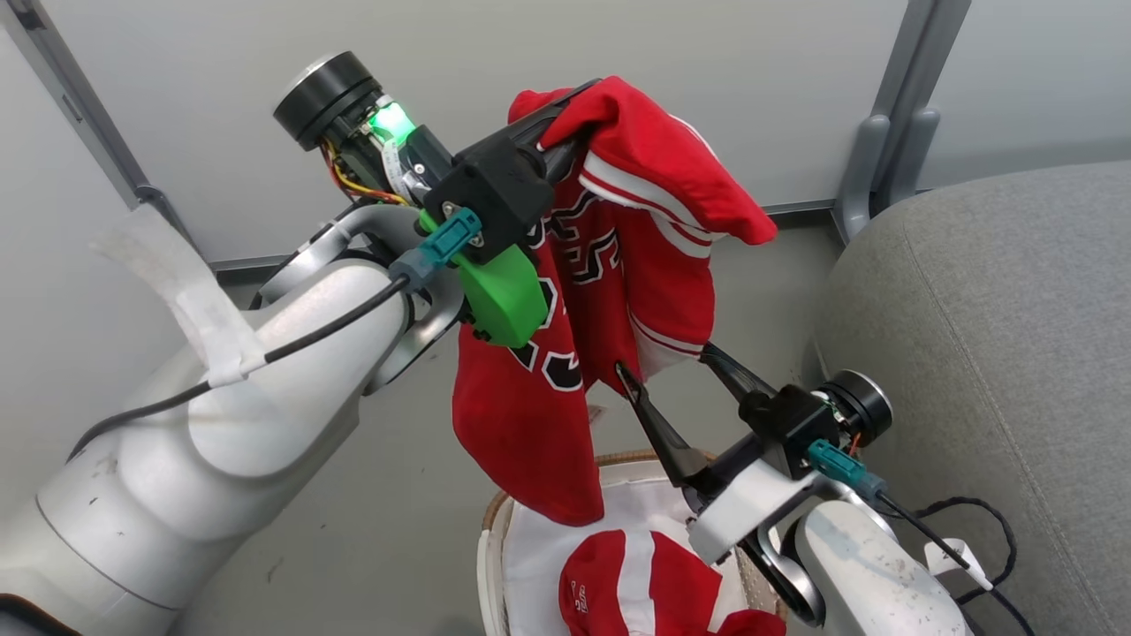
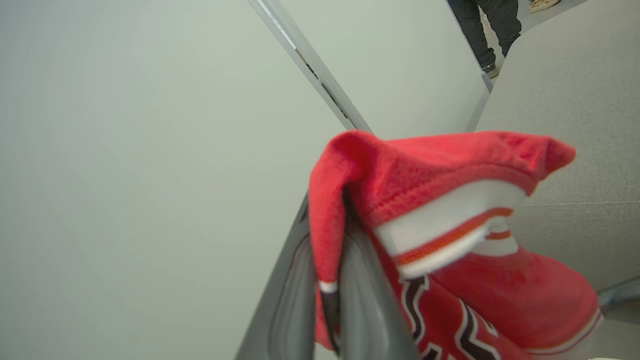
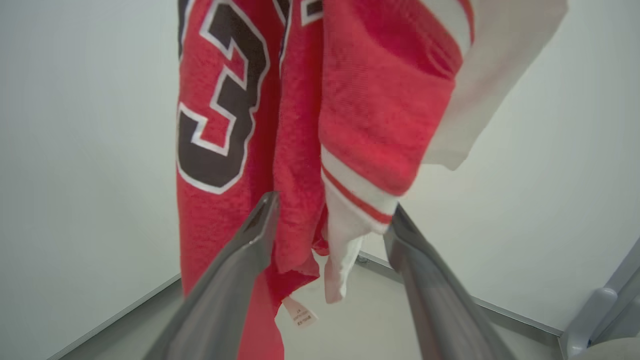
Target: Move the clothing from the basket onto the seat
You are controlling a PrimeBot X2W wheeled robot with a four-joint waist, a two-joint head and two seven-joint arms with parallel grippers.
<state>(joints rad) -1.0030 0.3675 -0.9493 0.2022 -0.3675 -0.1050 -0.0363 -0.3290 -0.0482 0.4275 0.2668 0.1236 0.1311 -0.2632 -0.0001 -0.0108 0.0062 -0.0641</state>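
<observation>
Clothing: two red pieces; lettered jersey hangs in the air above the basket, lowest fold near the rim; second garment lies inside on the white liner.
Left tool: clenched on the jersey's upper fold, cloth draped over the fingers.
Right tool: released, jaws wide, striped hem hanging between them, unpinched.
Seat: grey cushion to the robot's right, beside the basket, apart from the jersey.
Risk, snag: trailing fold may drag the rim or catch the right tool's fingers during the swing across.
Risk, slip: one narrow grip; a jerk could shed the jersey onto the floor short of the seat.
</observation>
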